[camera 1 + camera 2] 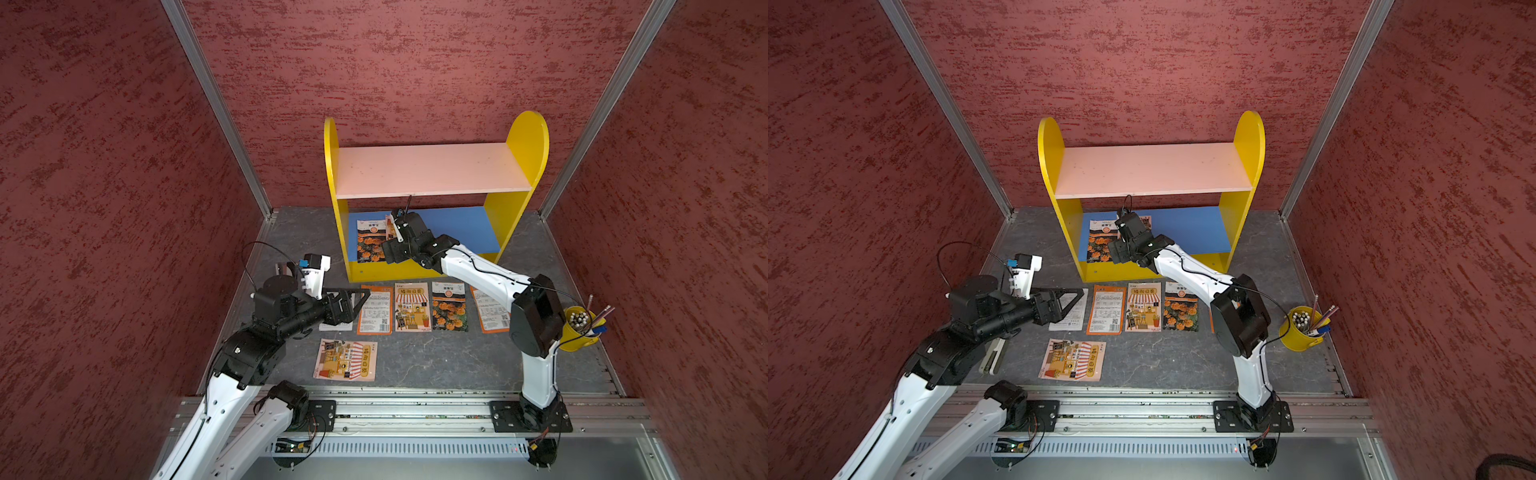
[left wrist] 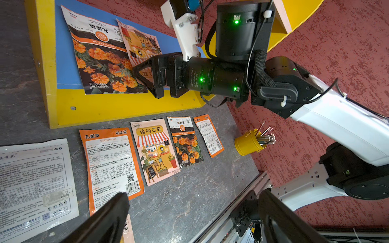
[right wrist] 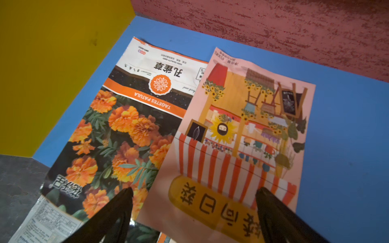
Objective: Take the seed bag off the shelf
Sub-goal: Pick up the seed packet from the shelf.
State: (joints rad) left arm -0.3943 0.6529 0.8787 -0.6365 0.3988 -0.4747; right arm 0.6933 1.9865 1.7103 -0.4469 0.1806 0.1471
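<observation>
The right hand [image 3: 193,192] is spread wide and empty, poised over the pink seed bag [image 3: 242,130] on the blue lower board of the shelf [image 3: 347,136], where it overlaps a marigold bag [image 3: 117,126]. Light, floppy, slick film, seemingly lying flat: pinch its near edge.
</observation>
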